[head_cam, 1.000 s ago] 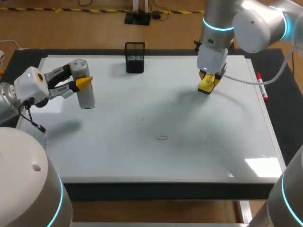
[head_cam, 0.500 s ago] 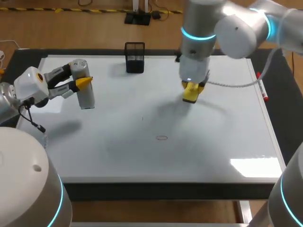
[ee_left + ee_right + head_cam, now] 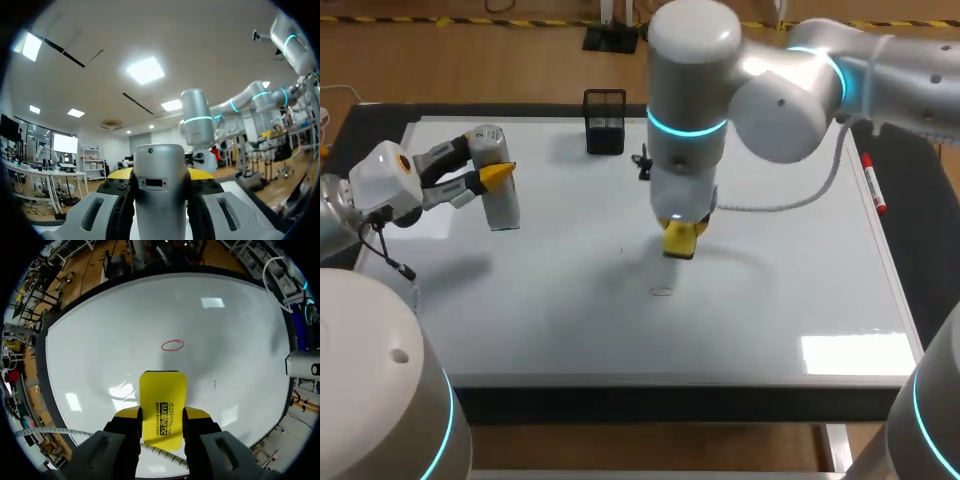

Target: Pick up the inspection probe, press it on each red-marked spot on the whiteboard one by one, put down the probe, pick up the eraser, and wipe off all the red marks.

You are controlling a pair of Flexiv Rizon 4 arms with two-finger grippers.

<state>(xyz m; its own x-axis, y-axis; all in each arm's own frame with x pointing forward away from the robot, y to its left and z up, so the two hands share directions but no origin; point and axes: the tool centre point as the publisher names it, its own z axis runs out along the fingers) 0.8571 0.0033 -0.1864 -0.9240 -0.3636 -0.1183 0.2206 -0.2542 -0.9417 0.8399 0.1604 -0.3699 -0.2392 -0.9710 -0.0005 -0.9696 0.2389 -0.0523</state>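
1. Far left, head view: found the left gripper (image 3: 485, 160) over the left part of the whiteboard (image 3: 770, 330), clamped on the inspection probe (image 3: 502, 205), with a finger on either side of its upper half.
2. Logged the probe as a silver-grey cylinder, held roughly upright, lower end pointing down at the board. Cannot tell whether that end touches the surface.
3. Left wrist view: confirmed the grip. Probe body filling the gap between the two fingers, a yellow tip showing on each side of it.
4. Far edge of the board, left of middle: noted a black mesh holder (image 3: 605, 122), standing upright, well apart from both grippers.
5. Middle of the board: found the right arm (image 3: 685, 110) reaching in from the right and almost to the centre, wrist pointing straight down. Right gripper (image 3: 681, 232) pinching the yellow eraser (image 3: 162, 395).
6. Right wrist view: both fingers pressed against the eraser's long sides, flat yellow face sticking out beyond the tips. Contact with the board not discernible.
7. Just ahead of the eraser, near it but not touching: recorded one red mark (image 3: 663, 292), a thin oval outline on the white surface.
8. Far right: spotted a red marker pen (image 3: 873, 185) lying along the board's right frame.
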